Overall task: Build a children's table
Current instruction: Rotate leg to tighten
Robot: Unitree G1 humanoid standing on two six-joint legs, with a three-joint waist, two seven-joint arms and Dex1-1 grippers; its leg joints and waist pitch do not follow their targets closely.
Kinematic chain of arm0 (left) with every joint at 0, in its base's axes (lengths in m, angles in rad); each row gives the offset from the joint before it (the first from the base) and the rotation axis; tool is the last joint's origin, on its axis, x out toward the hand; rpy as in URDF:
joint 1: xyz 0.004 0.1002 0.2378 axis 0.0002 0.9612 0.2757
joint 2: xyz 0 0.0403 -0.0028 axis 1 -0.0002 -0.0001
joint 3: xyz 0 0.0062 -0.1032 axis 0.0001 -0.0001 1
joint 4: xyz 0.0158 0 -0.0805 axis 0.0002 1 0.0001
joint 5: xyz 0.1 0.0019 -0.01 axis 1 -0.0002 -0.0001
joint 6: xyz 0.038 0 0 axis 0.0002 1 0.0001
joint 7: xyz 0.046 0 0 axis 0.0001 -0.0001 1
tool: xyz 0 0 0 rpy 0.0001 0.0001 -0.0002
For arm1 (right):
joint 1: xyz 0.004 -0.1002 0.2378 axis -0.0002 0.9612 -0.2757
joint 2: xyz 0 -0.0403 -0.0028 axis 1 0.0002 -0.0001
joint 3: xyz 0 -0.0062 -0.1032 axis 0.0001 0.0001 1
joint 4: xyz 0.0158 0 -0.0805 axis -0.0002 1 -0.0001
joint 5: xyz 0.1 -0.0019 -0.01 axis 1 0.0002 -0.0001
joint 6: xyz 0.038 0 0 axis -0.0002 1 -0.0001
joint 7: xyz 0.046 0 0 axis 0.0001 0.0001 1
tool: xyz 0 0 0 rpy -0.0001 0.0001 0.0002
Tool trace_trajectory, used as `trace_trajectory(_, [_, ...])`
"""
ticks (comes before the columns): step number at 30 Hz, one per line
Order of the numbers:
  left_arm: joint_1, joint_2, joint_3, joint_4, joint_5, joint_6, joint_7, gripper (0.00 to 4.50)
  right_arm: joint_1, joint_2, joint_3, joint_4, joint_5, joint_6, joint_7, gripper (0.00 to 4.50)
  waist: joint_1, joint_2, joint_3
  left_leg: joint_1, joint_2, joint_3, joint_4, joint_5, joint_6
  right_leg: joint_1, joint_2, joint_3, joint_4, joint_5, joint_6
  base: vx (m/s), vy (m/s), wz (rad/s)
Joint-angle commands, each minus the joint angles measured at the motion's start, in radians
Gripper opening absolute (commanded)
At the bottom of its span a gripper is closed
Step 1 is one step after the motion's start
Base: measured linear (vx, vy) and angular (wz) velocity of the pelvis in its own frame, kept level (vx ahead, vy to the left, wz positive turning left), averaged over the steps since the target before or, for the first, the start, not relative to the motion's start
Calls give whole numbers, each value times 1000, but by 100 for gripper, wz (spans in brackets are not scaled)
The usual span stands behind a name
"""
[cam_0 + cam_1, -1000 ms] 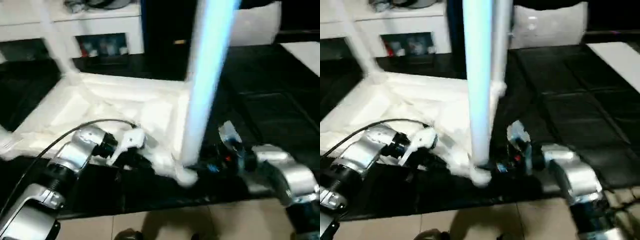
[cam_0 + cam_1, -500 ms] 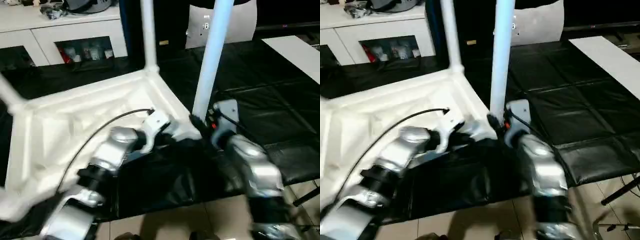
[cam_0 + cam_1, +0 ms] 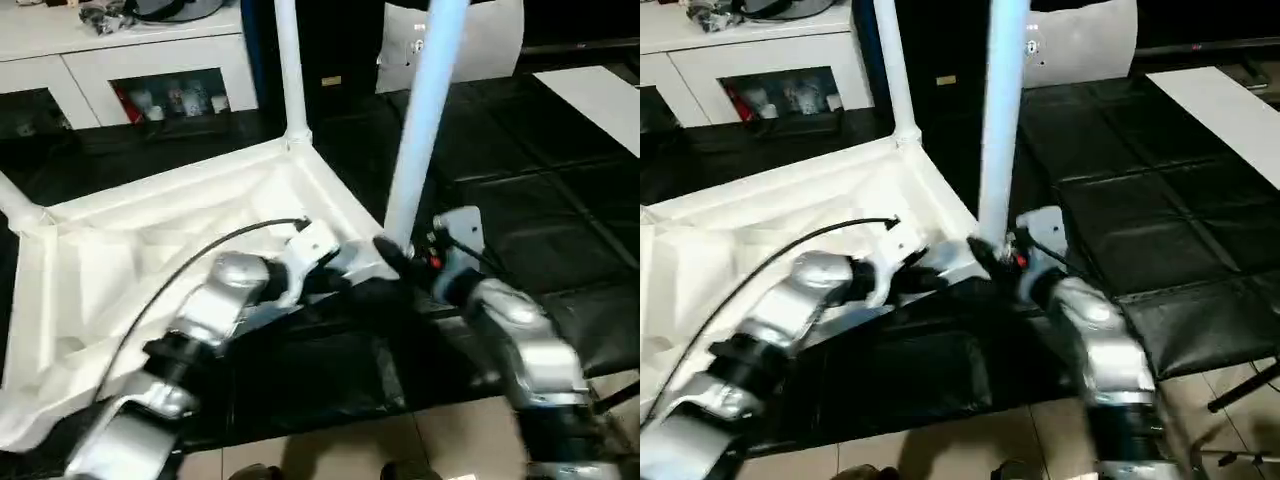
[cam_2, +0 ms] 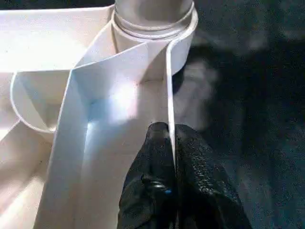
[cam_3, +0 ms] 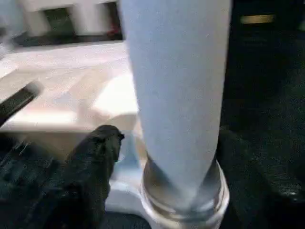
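Note:
The children's table lies upside down on the black mat, its white top (image 3: 150, 240) with the raised rim facing up. One white leg (image 3: 420, 120) stands in the near right corner socket (image 5: 183, 191), and another leg (image 3: 290, 70) stands in the far corner. My left gripper (image 4: 170, 131) is shut on the thin rim wall just beside that near socket. My right gripper (image 5: 176, 143) is at the base of the near leg, one black finger (image 5: 97, 152) on each side, with a gap showing between this finger and the leg.
A white cabinet (image 3: 150, 60) with glass doors stands at the back left, and a grey-white cushion (image 3: 480, 40) is behind the leg. The black mat (image 3: 560, 200) runs to the right, with a white panel (image 3: 600, 95) on it. Tiled floor (image 3: 350, 450) lies nearest me.
The table has turned a lot over the second. The right gripper stays at the leg's base and its fingers have spread apart. The left gripper keeps its pinch on the rim.

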Motion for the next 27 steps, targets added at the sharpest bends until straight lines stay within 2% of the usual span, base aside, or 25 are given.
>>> trace_trajectory(1, [1, 42, -47, -32, -27, -86, -156, 0, -4, -57, 56, -12, 36, -16, 184, 375, 4, -8, -66, 7, 41, -13, -61, -175, 111, 66, -50, 40, -73, -188, -218, 0, 0, 0])
trace_trajectory(3, [3, 60, -55, -31, -35, -102, -198, 0, -8, -92, 63, -10, 45, -20, 242, 397, 8, -8, -64, 6, 42, -12, -60, -184, 114, 65, -48, 38, -68, -166, -240, 0, 0, 0])
trace_trajectory(5, [5, 92, -71, -26, -53, -136, -289, 0, -21, -158, 85, 4, 52, -45, 360, 397, 15, -7, -64, 13, 47, -10, -61, -205, 112, 60, -49, 37, -70, -192, -247, 0, 0, 0])
trace_trajectory(6, [4, 100, -75, -24, -57, -143, -314, 0, -26, -177, 92, 10, 54, -53, 394, 397, 16, -14, -62, 12, 49, -8, -62, -203, 112, 60, -49, 40, -71, -196, -247, 0, 0, 0])
trace_trajectory(8, [0, 123, -95, -3, -59, -190, -390, 0, -42, -227, 120, 31, 54, -100, 490, 397, 31, -13, -63, 18, 53, -6, -62, -205, 105, 53, -52, 43, -67, -201, -255, 0, 0, 0])
trace_trajectory(11, [-12, 149, -121, 28, -61, -246, -483, 0, -66, -273, 150, 43, 91, -88, 621, 397, 42, -15, -60, 15, 52, -8, -62, -219, 106, 57, -55, 43, -67, -222, -252, 0, 0, 0])
trace_trajectory(12, [-14, 152, -124, 29, -67, -248, -503, 0, -72, -280, 155, 45, 99, -79, 648, 397, 46, -21, -62, 15, 51, -7, -61, -215, 106, 58, -57, 44, -66, -233, -249, 0, 0, 0])
trace_trajectory(13, [-14, 152, -124, 29, -67, -248, -504, 0, -72, -281, 155, 46, 100, -78, 650, 397, 48, -20, -62, 16, 52, -7, -62, -214, 106, 57, -57, 45, -66, -238, -248, 0, 0, 0])
trace_trajectory(14, [-22, 157, -133, 35, -70, -263, -540, 0, -85, -292, 167, 55, 111, -66, 695, 371, 53, -24, -62, 17, 54, -7, -61, -205, 106, 54, -57, 46, -66, -242, -248, 0, 0, 0])
trace_trajectory(17, [-38, 166, -146, 54, -58, -294, -576, 0, -104, -304, 187, 78, 117, -58, 743, 351, 57, -21, -64, 17, 55, -7, -60, -196, 104, 53, -58, 45, -64, -229, -255, 0, 0, 0])
trace_trajectory(18, [-53, 170, -155, 73, -46, -319, -591, 0, -117, -306, 200, 99, 113, -63, 767, 351, 57, -29, -64, 14, 53, -7, -60, -190, 104, 56, -57, 44, -62, -225, -256, 0, 0, 0])
trace_trajectory(22, [-64, 168, -159, 88, -44, -336, -602, 0, -127, -304, 212, 118, 113, -73, 786, 316, 59, -29, -65, 15, 55, -7, -60, -182, 100, 56, -60, 45, -61, -223, -253, 0, 0, 0])
trace_trajectory(23, [-69, 167, -163, 94, -44, -346, -604, 0, -130, -303, 216, 123, 114, -74, 795, 293, 59, -31, -65, 13, 55, -8, -59, -174, 102, 57, -59, 44, -59, -209, -256, 0, 0, 0])
trace_trajectory(24, [-74, 166, -169, 99, -48, -351, -604, 0, -132, -303, 223, 124, 115, -73, 808, 293, 59, -37, -67, 13, 55, -7, -59, -164, 105, 58, -59, 44, -58, -192, -260, 0, 0, 0])
trace_trajectory(27, [-83, 168, -183, 108, -55, -364, -604, 0, -135, -301, 232, 128, 117, -73, 825, 264, 60, -34, -66, 13, 55, -7, -58, -158, 111, 57, -59, 43, -56, -183, -266, 0, 0, 0])
